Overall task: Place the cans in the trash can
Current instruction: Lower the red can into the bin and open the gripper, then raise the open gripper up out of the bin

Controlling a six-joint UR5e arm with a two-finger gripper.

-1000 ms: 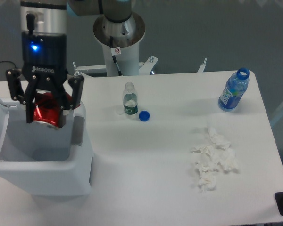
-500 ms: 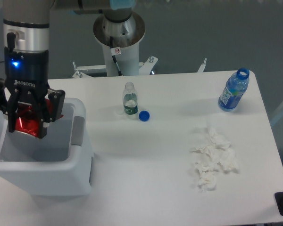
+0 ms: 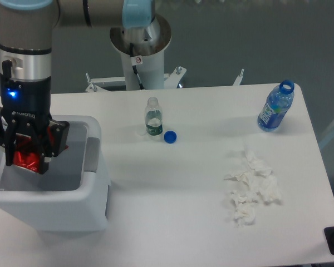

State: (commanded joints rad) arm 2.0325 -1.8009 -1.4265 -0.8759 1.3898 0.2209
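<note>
The shiny red can (image 3: 25,153) sits between the fingers of my gripper (image 3: 26,159), which is shut on it. Gripper and can hang over the open mouth of the white trash can (image 3: 94,206) at the table's left edge, with the fingertips low, about level with the bin's rim. The bin's grey handle panel (image 3: 91,155) faces right. The can's lower part is partly hidden by the fingers.
A small clear bottle with a green label (image 3: 152,117) stands mid-table with a blue cap (image 3: 170,136) beside it. A blue plastic bottle (image 3: 275,108) stands at the far right. Crumpled white tissues (image 3: 251,187) lie at right front. The arm's base (image 3: 140,44) is behind the table.
The gripper, still holding the red can, moved left from the bin's right wall and then lower into the bin's opening.
</note>
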